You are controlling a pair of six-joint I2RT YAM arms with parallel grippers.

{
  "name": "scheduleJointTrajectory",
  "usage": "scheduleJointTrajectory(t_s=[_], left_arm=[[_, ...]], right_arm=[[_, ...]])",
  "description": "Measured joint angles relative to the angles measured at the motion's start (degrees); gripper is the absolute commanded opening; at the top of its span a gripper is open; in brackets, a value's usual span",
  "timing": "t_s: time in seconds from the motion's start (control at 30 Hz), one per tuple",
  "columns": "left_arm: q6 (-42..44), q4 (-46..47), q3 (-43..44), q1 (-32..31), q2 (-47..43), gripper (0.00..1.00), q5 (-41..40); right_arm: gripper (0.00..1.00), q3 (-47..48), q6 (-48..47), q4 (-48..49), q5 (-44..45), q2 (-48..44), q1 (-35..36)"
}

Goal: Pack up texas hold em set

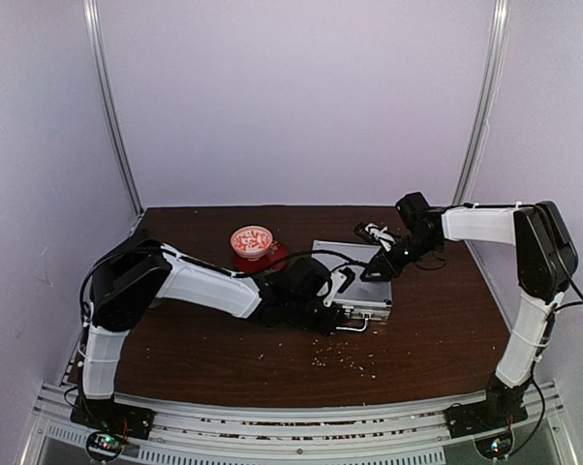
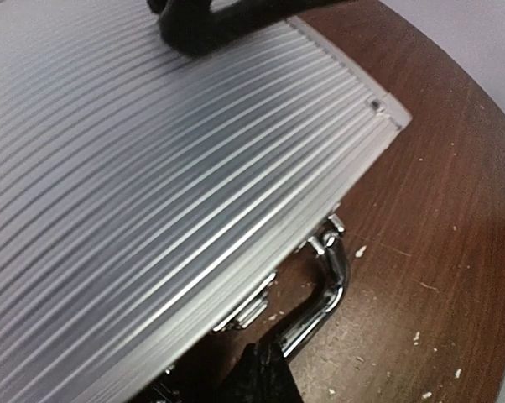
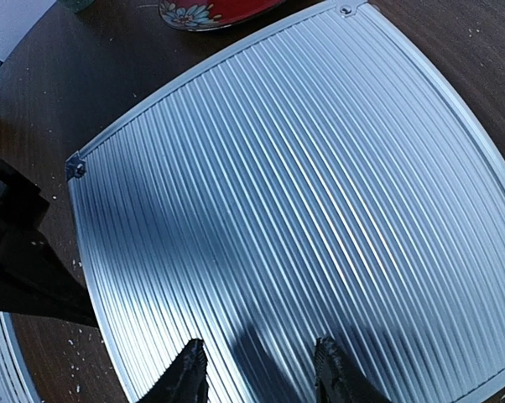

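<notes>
Ribbed lid of the silver briefcase (image 3: 303,210), shut and lying flat on the table (image 1: 224,349). Right gripper (image 3: 259,361) is half-spread, tips on the lid, grasping nothing. Left gripper (image 2: 265,369) is clenched empty beside the handle (image 2: 324,294). Step judged: securing the case. The next move probably calls for pressing the latch (image 2: 244,311) home.

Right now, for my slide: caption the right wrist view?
Open right gripper poised over the closed briefcase, its ribbed silver lid filling the frame.

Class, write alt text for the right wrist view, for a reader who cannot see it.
A closed silver briefcase, ribbed lid up, fills most of the view on a dark wooden table. The right gripper shows at the bottom edge, its two black fingers apart over the lid. A red flowered dish peeks in above.
</notes>
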Motion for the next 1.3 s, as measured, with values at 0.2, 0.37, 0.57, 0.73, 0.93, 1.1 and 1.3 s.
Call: scheduleJointTrajectory(t_s=[0.2,0.37,0.57,0.73,0.93,1.1,1.3], left_arm=[[3.1,-1.0,-0.2,0.0,-7.4,0.02,0.5],[5.6,-4.3,1.3,0.8,-12.8,0.29,-0.5],[8.6,-11.3,1.8,5.0,-17.7,0.64,-4.6],[10.8,-16.0,1.8,8.6,-21.9,0.81,-11.9],[14.5,-19.9,1.8,12.1,-24.6,0.98,-20.9],[15.5,-19.5,-0.4,16.3,-29.5,0.98,-26.5],[16.0,-17.6,-3.2,19.2,-35.8,0.98,-34.2]], right_arm=[[0.46,-1.7,0.6,-2.7,3.4,-4.2,-0.4],[0.54,-3.1,1.3,-4.1,5.7,-14.1,-2.0],[0.81,-6.2,2.9,-0.4,9.7,-29.6,-2.6],[1.00,-12.8,7.3,8.3,16.6,-39.3,-3.4],[1.00,-16.8,18.6,17.4,27.0,-42.7,-4.2],[1.00,-16.8,25.1,21.5,30.7,-42.3,-4.4],[1.00,-17.4,27.1,23.4,31.9,-42.2,-6.9]])
